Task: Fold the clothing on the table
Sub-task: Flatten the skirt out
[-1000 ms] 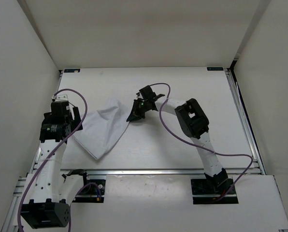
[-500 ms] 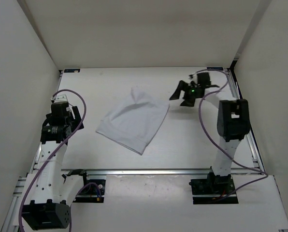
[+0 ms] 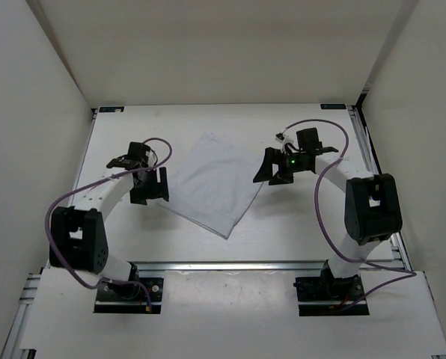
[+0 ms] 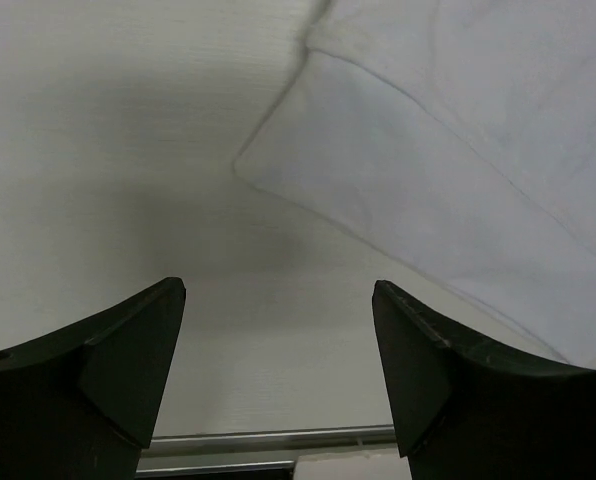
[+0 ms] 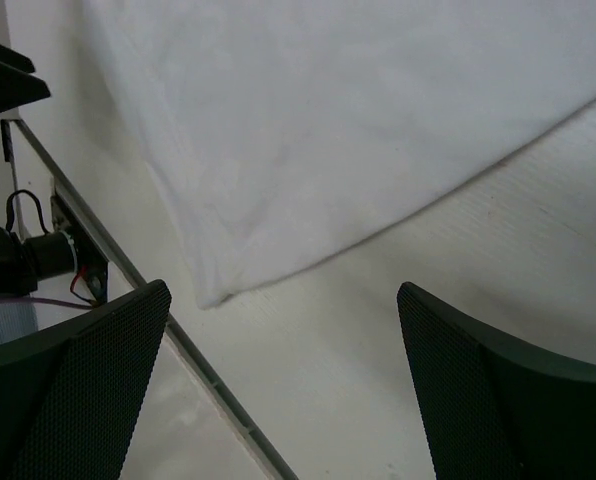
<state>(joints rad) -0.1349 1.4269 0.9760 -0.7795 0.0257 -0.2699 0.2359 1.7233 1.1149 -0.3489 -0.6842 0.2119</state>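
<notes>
**Both grippers open at the cloth, nothing gripped yet**

The left gripper [image 4: 276, 300] is seen with its jaws spread apart and nothing between them; only bare table is found under the gap. The left corner of the cloth [image 3: 215, 179] lies just ahead of it, near but not touched. The right gripper [image 5: 283, 295] is also held wide and empty, and it is placed just beside the right edge of the cloth, which fills the upper part of its wrist view. The cloth is laid flat near the middle of the table [image 3: 305, 224], between the two grippers, turned like a diamond with one corner pointing to the near rail [image 3: 230, 264]. A second line is seen along its left edge in the left wrist view. Whether this is a hem or a second layer cannot be told.

Several things could go wrong from here. The fabric is thin and lies flat, so the fingers could be closed on the table alone and slid over the edge without catching it. If two layers are present, only the top one could be picked, and the fold would be spoiled. If one side is gripped and the other is missed, the cloth would be dragged and twisted. The edge is also hard to judge, because white fabric is seen against a white surface
</notes>
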